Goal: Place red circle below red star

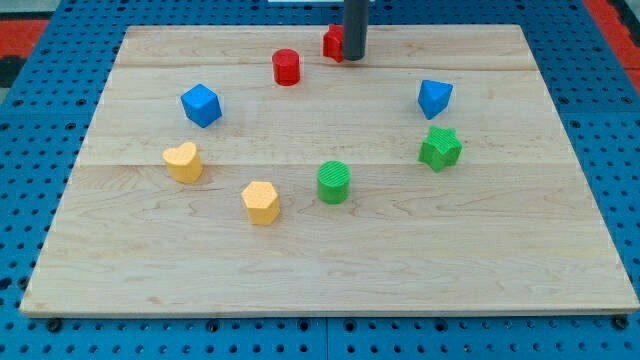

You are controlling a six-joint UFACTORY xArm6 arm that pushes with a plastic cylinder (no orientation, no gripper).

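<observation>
Wooden board (330,250) is lying on blue pegboard. My tip (354,56), grasping nothing, is touching the red star (333,42) at upper centre. Red circle (287,67) is sitting just left of it, slightly lower.

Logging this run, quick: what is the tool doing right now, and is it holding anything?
Tool: a bare rod, holding nothing. My tip sits against the red star, which it partly hides, to the view's right of the red circle.

no readable text anywhere, no labels, brands, numbers or signs, wooden board (330,270) plain, coloured blocks unmarked, dark rod unmarked, blue pegboard (40,120) around the board shows only holes, nothing legible
</observation>
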